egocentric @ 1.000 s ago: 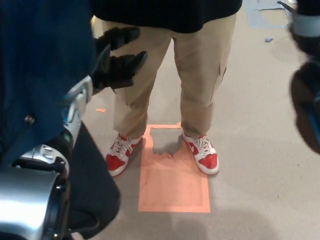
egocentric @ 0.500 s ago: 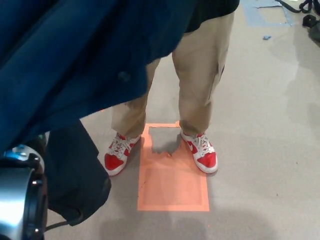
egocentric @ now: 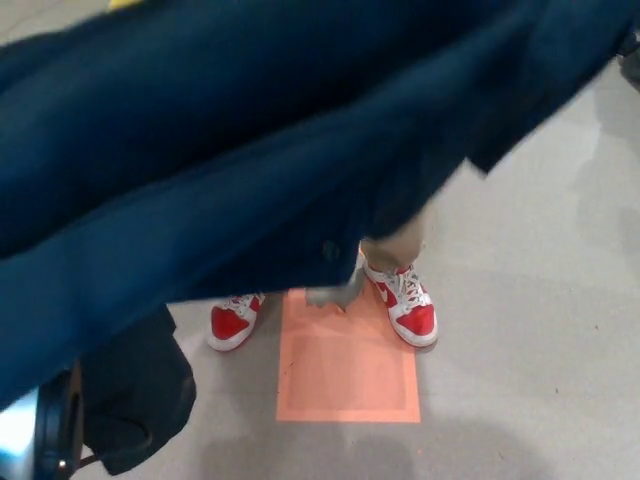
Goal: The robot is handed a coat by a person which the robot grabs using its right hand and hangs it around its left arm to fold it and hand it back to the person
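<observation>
A navy coat [egocentric: 230,150] was spread across the upper view, blurred.
The coat was stretched from the left edge to the upper right corner, and most of the person was hidden behind it. Only a strip of tan trouser [egocentric: 395,245] and two red-and-white shoes [egocentric: 408,305] were seen below its hem, at either side of the top of an orange floor marking [egocentric: 345,365]. A dark fold [egocentric: 140,400] was hung at lower left beside a silver-and-black part of the robot's arm [egocentric: 35,445]. Neither robot hand was shown, so what was held could not be told.

Coat [egocentric: 250,150] now spread across person's legs [egocentric: 395,245].
</observation>
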Available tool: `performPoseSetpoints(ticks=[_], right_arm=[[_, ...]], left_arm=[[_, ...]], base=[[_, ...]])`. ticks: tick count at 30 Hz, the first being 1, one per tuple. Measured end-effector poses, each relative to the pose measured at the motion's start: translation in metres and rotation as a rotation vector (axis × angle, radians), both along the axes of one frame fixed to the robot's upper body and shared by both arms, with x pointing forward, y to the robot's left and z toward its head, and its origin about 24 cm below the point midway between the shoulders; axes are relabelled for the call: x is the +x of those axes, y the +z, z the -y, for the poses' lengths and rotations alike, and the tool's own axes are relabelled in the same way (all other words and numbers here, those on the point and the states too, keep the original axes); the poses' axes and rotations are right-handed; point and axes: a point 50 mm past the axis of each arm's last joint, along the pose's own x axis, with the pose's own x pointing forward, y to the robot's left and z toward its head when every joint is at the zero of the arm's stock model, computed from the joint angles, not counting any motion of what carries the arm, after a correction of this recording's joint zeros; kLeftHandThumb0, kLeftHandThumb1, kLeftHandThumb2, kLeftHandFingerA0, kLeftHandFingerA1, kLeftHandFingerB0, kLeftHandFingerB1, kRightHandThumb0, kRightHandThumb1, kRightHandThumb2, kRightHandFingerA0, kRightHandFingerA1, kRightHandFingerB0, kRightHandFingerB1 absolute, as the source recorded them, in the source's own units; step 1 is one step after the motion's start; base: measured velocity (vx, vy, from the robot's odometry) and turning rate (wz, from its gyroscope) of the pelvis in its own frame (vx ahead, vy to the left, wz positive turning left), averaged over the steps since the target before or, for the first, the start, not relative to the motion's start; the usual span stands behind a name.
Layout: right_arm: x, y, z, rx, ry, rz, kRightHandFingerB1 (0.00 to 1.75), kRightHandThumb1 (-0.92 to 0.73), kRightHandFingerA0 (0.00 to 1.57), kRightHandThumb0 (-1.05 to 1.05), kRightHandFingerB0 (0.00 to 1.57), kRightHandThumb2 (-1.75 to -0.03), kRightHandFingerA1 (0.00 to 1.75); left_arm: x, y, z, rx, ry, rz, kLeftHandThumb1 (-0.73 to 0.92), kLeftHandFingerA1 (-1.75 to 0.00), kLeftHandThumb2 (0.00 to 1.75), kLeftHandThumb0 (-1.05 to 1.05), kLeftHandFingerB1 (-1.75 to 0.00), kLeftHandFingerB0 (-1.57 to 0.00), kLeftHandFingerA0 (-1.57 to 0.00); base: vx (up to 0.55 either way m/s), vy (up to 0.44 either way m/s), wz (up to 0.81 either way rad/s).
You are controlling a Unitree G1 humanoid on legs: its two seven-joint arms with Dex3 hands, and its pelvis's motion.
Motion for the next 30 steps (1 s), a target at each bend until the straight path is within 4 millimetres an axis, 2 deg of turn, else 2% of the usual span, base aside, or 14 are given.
performPoseSetpoints(ticks=[6, 7, 9, 10, 12, 14, 15, 16, 17, 18, 19, 20, 27, 30], right_arm=[[-0.003, -0.094, -0.01, -0.134, 0.035, -0.295, 0.66, -0.83, 1.06, -0.27, 1.03, -0.65, 0.6], [-0.004, -0.113, -0.013, -0.167, 0.045, -0.353, 0.7, -0.82, 1.1, -0.28, 1.05, -0.65, 0.7], [-0.007, -0.154, -0.02, -0.236, 0.071, -0.483, 0.71, -0.83, 1.08, -0.28, 1.07, -0.65, 0.63], [-0.01, -0.17, -0.023, -0.266, 0.084, -0.532, 0.85, -0.84, 1.03, -0.26, 0.99, -0.65, 0.59], [-0.015, -0.2, -0.031, -0.341, 0.119, -0.62, 0.85, -0.84, 1.03, -0.26, 0.99, -0.65, 0.59], [-0.018, -0.217, -0.036, -0.402, 0.147, -0.662, 0.85, -0.84, 1.03, -0.26, 0.99, -0.65, 0.59], [-0.019, -0.222, -0.038, -0.423, 0.156, -0.671, 0.72, -0.83, 0.9, -0.38, 1.01, -0.64, 0.51], [-0.02, -0.23, -0.04, -0.456, 0.166, -0.691, 0.72, -0.83, 0.9, -0.38, 1.01, -0.64, 0.51], [-0.021, -0.233, -0.04, -0.467, 0.171, -0.699, 0.39, -0.81, 0.51, -0.64, 0.51, -0.65, 0.39], [-0.021, -0.241, -0.042, -0.513, 0.186, -0.727, 0.21, -0.54, 0.02, -0.75, 0.05, -0.9, 0.25], [-0.021, -0.246, -0.043, -0.545, 0.196, -0.753, 0.0, -0.58, 0.0, -0.89, 0.0, -0.89, 0.01], [-0.021, -0.253, -0.041, -0.587, 0.209, -0.801, 0.0, -0.49, 0.0, -0.85, 0.0, -0.84, 0.0], [-0.016, -0.264, -0.025, -0.707, 0.237, -0.982, 0.0, -0.47, 0.0, -0.89, 0.0, -0.86, 0.0], [-0.019, -0.269, -0.001, -0.766, 0.208, -1.097, 0.0, -0.48, 0.0, -0.89, 0.0, -0.87, 0.01]], left_arm=[[0.0, 0.001, -0.004, -0.008, 0.008, 0.004, 0.5, -0.48, 1.05, -0.36, -0.46, 0.0, 0.0], [-0.001, 0.001, -0.005, -0.007, 0.01, 0.005, 0.78, -0.3, 0.64, -0.69, -0.29, -0.2, -0.17], [-0.001, 0.002, -0.004, -0.007, 0.007, 0.006, 0.79, -0.3, 0.64, -0.69, -0.29, -0.21, -0.17], [-0.001, 0.002, -0.004, -0.006, 0.006, 0.006, 0.77, -0.3, 0.64, -0.7, -0.29, -0.22, -0.18], [-0.001, 0.002, -0.004, -0.006, 0.002, 0.006, 0.77, -0.3, 0.64, -0.7, -0.29, -0.22, -0.18], [-0.001, 0.002, -0.004, -0.005, -0.001, 0.006, 0.77, -0.3, 0.64, -0.7, -0.29, -0.22, -0.18], [-0.001, 0.002, -0.004, -0.005, -0.002, 0.007, 0.76, -0.3, 0.63, -0.69, -0.3, -0.21, -0.17], [0.0, 0.002, -0.003, -0.005, -0.005, 0.007, 0.76, -0.3, 0.63, -0.69, -0.3, -0.21, -0.17], [0.0, 0.002, -0.003, -0.005, -0.006, 0.007, 0.77, -0.3, 0.63, -0.69, -0.3, -0.2, -0.17], [0.0, 0.003, -0.002, -0.005, -0.012, 0.008, 0.48, -0.48, 1.04, -0.36, -0.46, 0.0, 0.0], [0.0, 0.003, -0.002, -0.005, -0.014, 0.01, 0.48, -0.48, 1.04, -0.36, -0.46, 0.0, 0.0], [0.0, 0.003, -0.002, -0.005, -0.016, 0.012, 0.47, -0.48, 1.03, -0.36, -0.47, 0.0, 0.0], [0.0, 0.005, -0.001, -0.004, -0.027, 0.017, 0.47, -0.48, 1.03, -0.36, -0.47, 0.0, 0.0], [0.001, 0.009, -0.001, -0.004, -0.028, 0.031, 0.47, -0.48, 1.03, -0.36, -0.47, 0.0, 0.0]], base=[[0.0, 0.0, 0.0], [0.0, 0.0, 0.0], [0.0, 0.0, 0.0], [0.0, 0.0, 0.0], [0.0, 0.0, 0.0], [0.0, 0.0, 0.0], [0.0, 0.0, 0.0], [0.0, 0.0, 0.0], [0.0, 0.0, 0.0], [0.0, 0.0, 0.0], [0.0, 0.0, 0.0], [0.0, 0.0, 0.0], [0.0, 0.0, 0.0], [0.0, 0.0, 0.0]])
